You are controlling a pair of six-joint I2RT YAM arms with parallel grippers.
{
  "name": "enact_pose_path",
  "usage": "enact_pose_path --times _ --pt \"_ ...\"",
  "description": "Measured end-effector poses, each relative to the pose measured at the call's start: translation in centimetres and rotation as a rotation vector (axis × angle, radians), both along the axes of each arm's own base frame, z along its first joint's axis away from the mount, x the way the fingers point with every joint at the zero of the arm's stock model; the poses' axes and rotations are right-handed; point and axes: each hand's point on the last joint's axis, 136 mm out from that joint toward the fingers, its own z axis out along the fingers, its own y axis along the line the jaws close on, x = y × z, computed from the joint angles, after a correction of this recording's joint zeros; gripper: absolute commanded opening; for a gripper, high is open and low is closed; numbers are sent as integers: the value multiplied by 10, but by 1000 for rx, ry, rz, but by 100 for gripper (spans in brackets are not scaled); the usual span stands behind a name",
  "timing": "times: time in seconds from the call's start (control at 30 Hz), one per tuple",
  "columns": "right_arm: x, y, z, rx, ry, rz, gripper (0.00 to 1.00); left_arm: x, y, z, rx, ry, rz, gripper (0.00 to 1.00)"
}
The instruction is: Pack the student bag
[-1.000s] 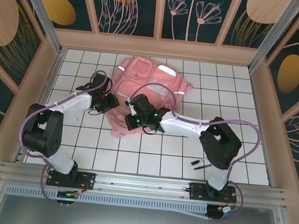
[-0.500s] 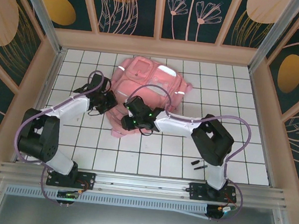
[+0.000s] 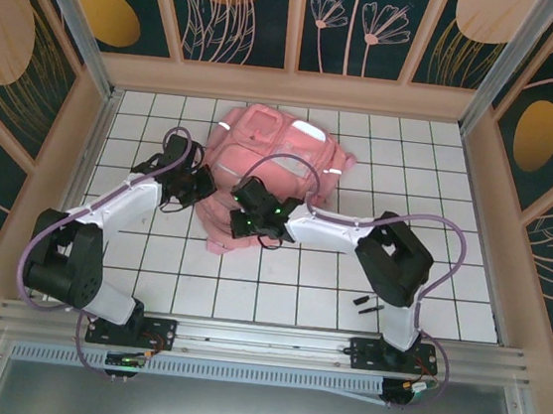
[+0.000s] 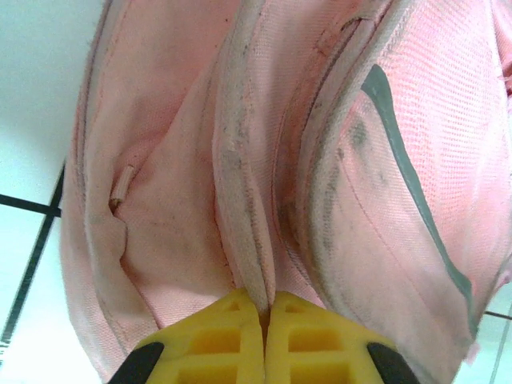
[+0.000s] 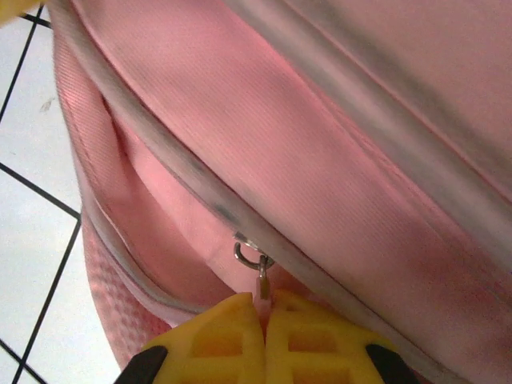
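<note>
The student bag, big and pink with pale stripes, lies on the tiled table at the back centre. My left gripper is at the bag's left side. Its yellow fingers are shut on a raised, piped seam of the bag. My right gripper is at the bag's near left corner, shut on a small metal zip pull that hangs from a slider on a grey zip line. Pink fabric of the bag lies all round the right gripper.
Two small black items lie on the white tiles at the near right. Wooden walls close in the table on the left, right and back. Bare tiles stretch between the bag and the arm bases.
My right gripper has turned a little at the bag's near edge and its elbow has folded in. The left gripper has crept a little towards the back against the bag's side.
</note>
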Motion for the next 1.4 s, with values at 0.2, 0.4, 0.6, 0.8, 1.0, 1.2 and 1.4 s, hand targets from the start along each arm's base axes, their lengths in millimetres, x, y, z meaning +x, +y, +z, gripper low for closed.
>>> enact_pose_path --times 0.2,0.4,0.6,0.8,1.0,1.2,1.4 --pt "-4 -53 10 14 1 -61 0 8 9 9 17 -27 -30 0" --pt "6 -103 -4 -35 14 -149 0 25 19 5 43 3 -70 0" --pt "7 -96 16 -8 -49 -81 0 65 19 2 63 33 -154 17" --pt "-3 -58 31 7 -64 29 0 114 36 -2 96 9 -107 36" --pt "0 -2 34 39 -73 123 0 66 49 -1 71 44 -37 40" --pt "-3 18 35 59 -71 181 0 7 39 -14 -15 123 4 47" --pt "-6 20 31 59 -60 194 0 10 32 -7 -39 103 45 48"
